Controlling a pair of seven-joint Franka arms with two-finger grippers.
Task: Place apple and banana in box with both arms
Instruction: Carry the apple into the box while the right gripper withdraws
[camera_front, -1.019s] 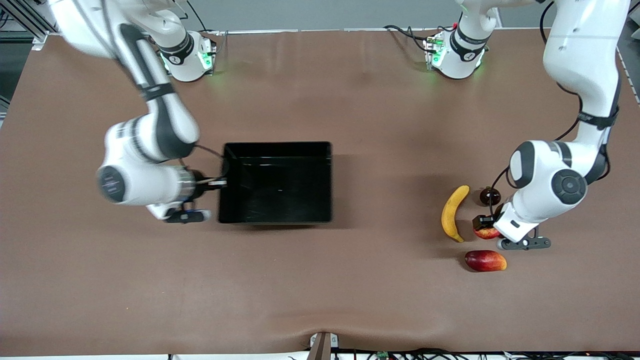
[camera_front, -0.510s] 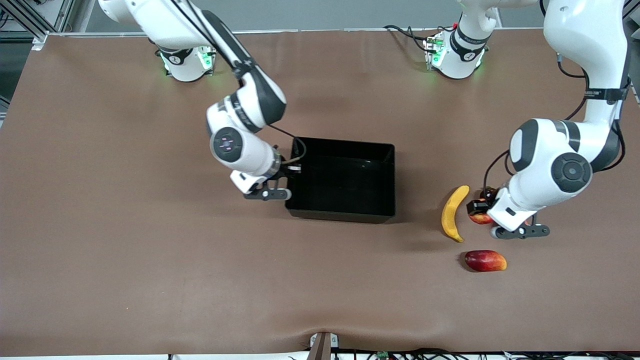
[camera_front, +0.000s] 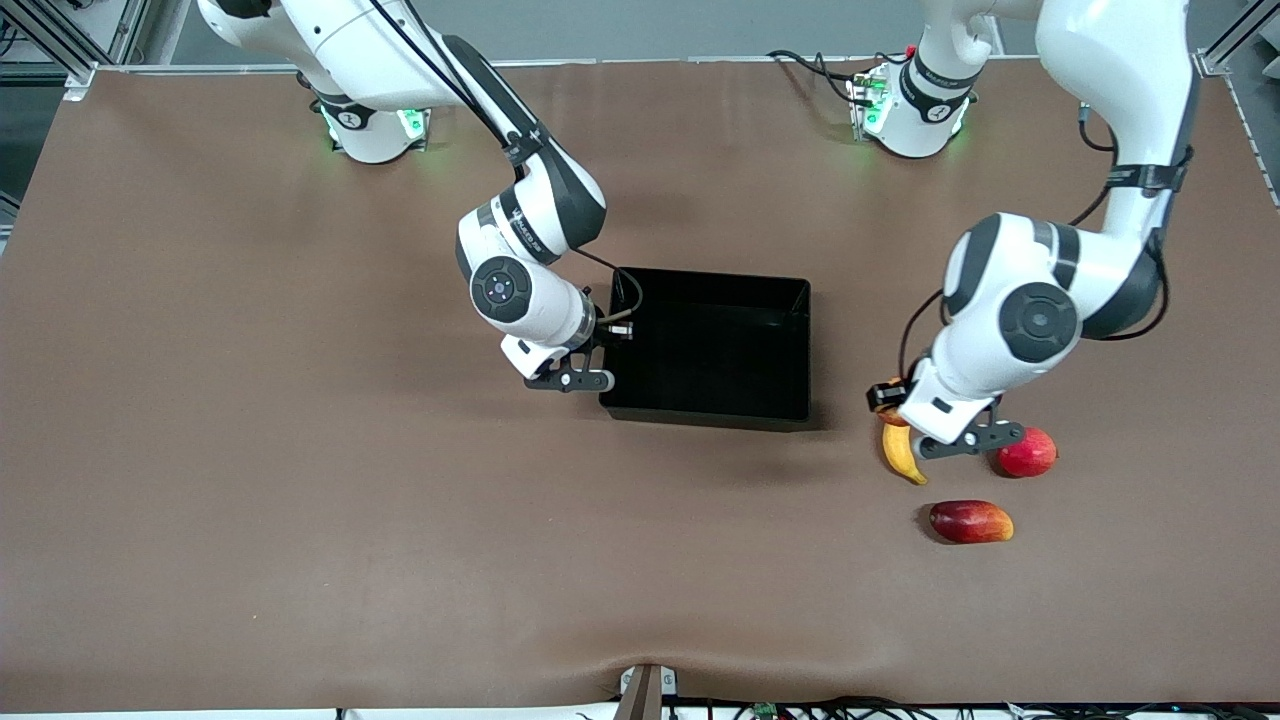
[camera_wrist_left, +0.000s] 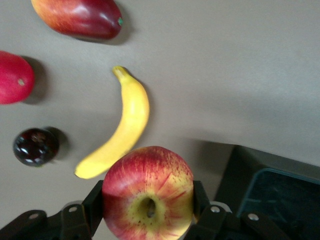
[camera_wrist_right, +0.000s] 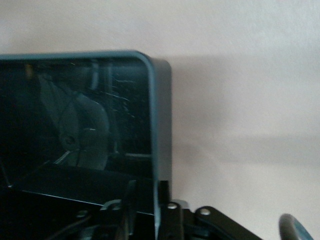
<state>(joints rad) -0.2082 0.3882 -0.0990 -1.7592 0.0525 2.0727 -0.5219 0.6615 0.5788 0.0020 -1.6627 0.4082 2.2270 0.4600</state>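
Observation:
My left gripper (camera_front: 888, 400) is shut on the apple (camera_wrist_left: 147, 200), red and yellow, and holds it in the air over the banana's far end. In the front view only a sliver of the apple (camera_front: 892, 417) shows under the wrist. The yellow banana (camera_front: 901, 455) lies on the table and also shows in the left wrist view (camera_wrist_left: 122, 125). The black box (camera_front: 795, 345) stands at mid-table, beside the banana toward the right arm's end. My right gripper (camera_front: 612, 338) is opening around the box wall (camera_wrist_right: 160, 125), one finger inside and one outside.
A pink-red round fruit (camera_front: 1028, 452) lies beside the banana toward the left arm's end. A red-yellow mango-like fruit (camera_front: 970, 521) lies nearer the camera. A dark plum (camera_wrist_left: 35, 146) shows only in the left wrist view. The box corner (camera_wrist_left: 275, 195) is close to the apple.
My right gripper has dragged the box along the table toward the left arm's end. My left gripper has lifted the apple and carried it over the banana, uncovering the pink-red fruit.

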